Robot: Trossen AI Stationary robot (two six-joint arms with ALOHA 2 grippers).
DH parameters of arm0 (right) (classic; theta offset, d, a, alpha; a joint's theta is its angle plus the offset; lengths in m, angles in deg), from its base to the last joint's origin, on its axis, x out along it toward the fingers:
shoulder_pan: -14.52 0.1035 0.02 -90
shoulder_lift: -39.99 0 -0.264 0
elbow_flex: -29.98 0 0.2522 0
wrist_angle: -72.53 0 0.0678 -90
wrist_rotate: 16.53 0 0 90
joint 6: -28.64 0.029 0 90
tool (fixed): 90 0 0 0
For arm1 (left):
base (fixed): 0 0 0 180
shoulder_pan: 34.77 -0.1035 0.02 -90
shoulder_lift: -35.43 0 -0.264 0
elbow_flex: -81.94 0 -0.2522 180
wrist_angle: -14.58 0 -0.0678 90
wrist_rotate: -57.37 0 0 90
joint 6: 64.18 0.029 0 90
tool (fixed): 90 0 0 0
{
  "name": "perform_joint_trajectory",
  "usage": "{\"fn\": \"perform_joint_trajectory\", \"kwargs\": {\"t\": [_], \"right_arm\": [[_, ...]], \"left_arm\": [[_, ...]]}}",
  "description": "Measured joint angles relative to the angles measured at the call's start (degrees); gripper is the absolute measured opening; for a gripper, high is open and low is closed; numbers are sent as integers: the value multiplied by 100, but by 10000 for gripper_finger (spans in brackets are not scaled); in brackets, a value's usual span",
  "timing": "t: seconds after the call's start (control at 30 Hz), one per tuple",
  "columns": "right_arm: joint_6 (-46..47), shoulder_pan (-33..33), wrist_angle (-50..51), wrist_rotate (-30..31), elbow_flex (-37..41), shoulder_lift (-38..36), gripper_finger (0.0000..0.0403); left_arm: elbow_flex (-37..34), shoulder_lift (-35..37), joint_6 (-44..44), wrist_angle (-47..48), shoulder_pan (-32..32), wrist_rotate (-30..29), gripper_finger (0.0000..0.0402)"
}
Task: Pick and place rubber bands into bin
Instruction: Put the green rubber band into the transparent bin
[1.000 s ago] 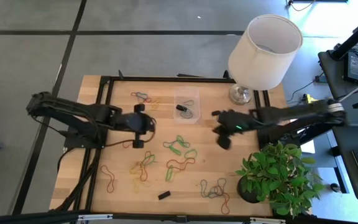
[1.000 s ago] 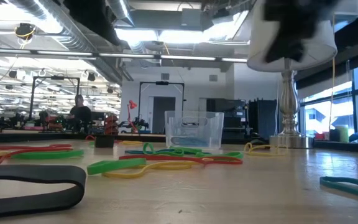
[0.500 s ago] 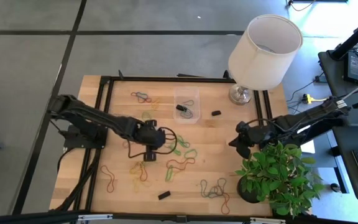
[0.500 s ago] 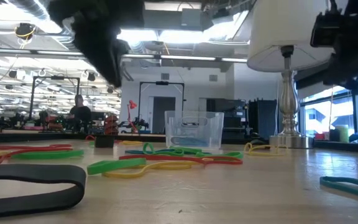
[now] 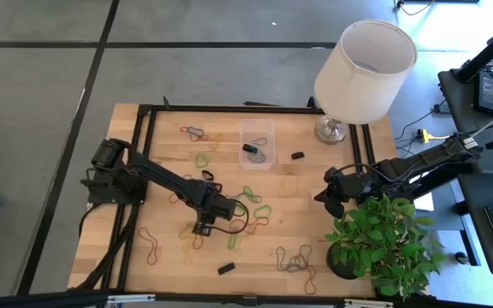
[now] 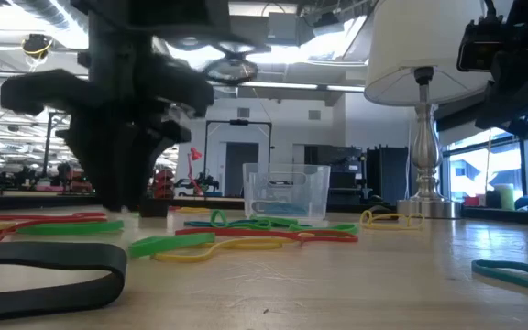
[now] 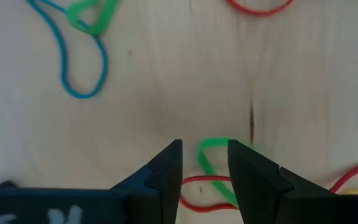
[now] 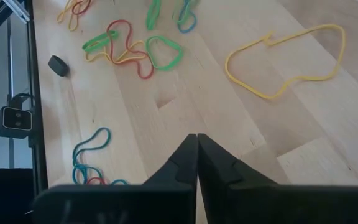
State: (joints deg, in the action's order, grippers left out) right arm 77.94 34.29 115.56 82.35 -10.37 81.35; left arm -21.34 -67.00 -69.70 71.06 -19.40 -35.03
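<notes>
Rubber bands in red, green, yellow, blue and black lie scattered over the wooden table (image 5: 169, 120), with a cluster in the middle (image 5: 248, 201). The clear bin (image 5: 257, 145) stands at the far middle and holds a few bands. My left gripper (image 5: 208, 221) points down over the middle cluster, open. In the left wrist view its fingers (image 7: 166, 168) stand on either side of a green band's loop (image 7: 213, 149), which lies over a red band (image 7: 194, 183). My right gripper (image 5: 325, 195) is shut and holds nothing, above the table's right part beside the plant.
A white lampshade on a metal base (image 5: 362, 64) stands at the far right. A potted plant (image 5: 383, 239) fills the near right corner. Wide black rubber bands lie right of the bin (image 5: 297, 156) and near the front (image 5: 226, 268). A yellow band (image 8: 284, 62) lies ahead of the right gripper.
My left gripper has swung from the table's left middle toward the near edge and come down onto the middle cluster of bands. My right gripper has drawn back from beside the bin toward the right edge. A black rubber band now shows right of the bin.
</notes>
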Motion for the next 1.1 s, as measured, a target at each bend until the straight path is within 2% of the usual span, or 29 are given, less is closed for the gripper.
{"fn": "perform_joint_trajectory", "kwargs": {"t": [0.27,0.37,0.5,0.57,0.77,1.1], "right_arm": [[-17,-2,-252,0,-2,0,11],[-23,-4,-290,0,-2,0,16],[-23,-4,-296,0,-2,2,14],[-21,-4,-299,0,-2,2,10],[-23,-4,-346,0,-4,3,7],[-27,-4,-386,0,-9,4,15]], "left_arm": [[14,-323,170,-3,-11,143,96],[22,-359,288,8,-23,239,68],[7,-297,125,-5,-19,265,11],[-11,-211,-75,-6,-15,264,5],[-13,432,-516,-61,17,-43,3],[-9,1940,-898,-240,231,-1378,2]]}}
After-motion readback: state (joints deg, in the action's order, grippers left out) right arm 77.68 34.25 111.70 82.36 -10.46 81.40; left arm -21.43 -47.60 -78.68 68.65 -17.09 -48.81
